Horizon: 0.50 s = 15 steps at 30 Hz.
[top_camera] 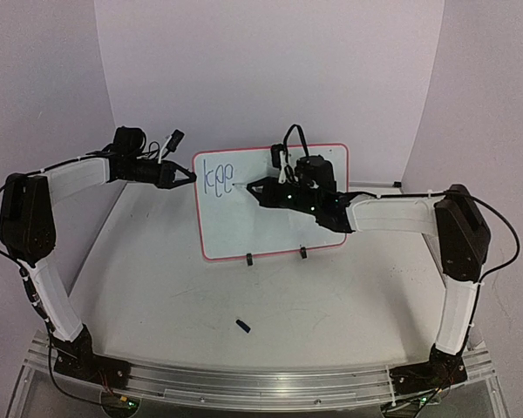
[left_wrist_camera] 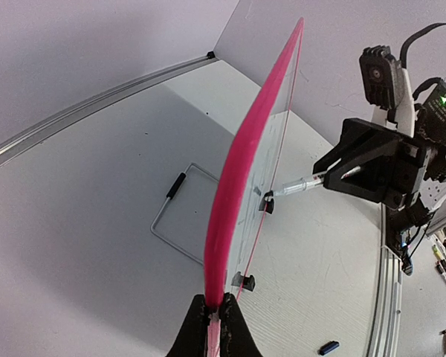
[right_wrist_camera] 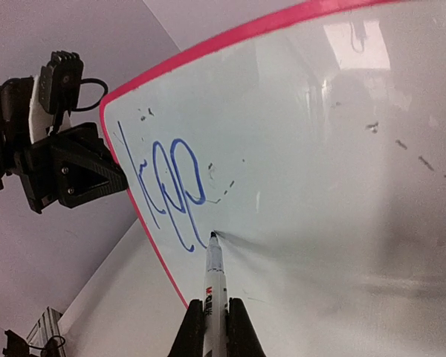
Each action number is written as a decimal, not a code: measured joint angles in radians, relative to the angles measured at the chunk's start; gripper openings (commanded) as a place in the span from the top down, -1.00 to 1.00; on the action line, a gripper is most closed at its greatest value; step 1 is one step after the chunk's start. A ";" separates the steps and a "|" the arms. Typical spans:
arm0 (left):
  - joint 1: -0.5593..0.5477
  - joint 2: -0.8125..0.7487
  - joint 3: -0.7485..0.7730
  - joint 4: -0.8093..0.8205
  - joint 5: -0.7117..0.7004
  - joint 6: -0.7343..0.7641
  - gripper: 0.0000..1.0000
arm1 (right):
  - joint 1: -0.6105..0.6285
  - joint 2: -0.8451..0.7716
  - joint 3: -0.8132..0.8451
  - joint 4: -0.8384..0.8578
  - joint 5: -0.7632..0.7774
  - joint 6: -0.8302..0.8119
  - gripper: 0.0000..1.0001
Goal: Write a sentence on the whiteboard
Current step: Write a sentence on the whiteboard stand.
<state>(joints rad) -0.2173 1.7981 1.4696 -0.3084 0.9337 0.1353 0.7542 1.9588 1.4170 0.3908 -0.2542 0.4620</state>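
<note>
The whiteboard stands upright on two black clip feet at the middle of the table. Blue letters "kee" sit at its upper left; they also show in the right wrist view. My left gripper is shut on the board's left red-pink rim. My right gripper is shut on a white marker, whose tip touches the board just right of the last letter. In the left wrist view the marker meets the board's face.
A small dark blue marker cap lies on the table in front of the board, also in the left wrist view. A wire stand lies behind the board. Faint old marks dot the board's right part. Pale walls enclose the table.
</note>
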 measured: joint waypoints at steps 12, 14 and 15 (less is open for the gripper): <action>-0.001 0.000 0.000 -0.001 0.002 0.004 1.00 | -0.008 -0.071 0.000 0.010 0.004 -0.014 1.00; -0.001 0.000 0.000 -0.001 0.002 0.005 1.00 | -0.008 -0.071 0.002 0.010 0.005 -0.014 1.00; -0.001 0.000 0.000 -0.001 0.002 0.005 1.00 | -0.008 -0.070 0.004 0.010 0.005 -0.014 1.00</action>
<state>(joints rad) -0.2180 1.7977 1.4696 -0.3096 0.9360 0.1398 0.7464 1.8888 1.4207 0.4007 -0.2493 0.4480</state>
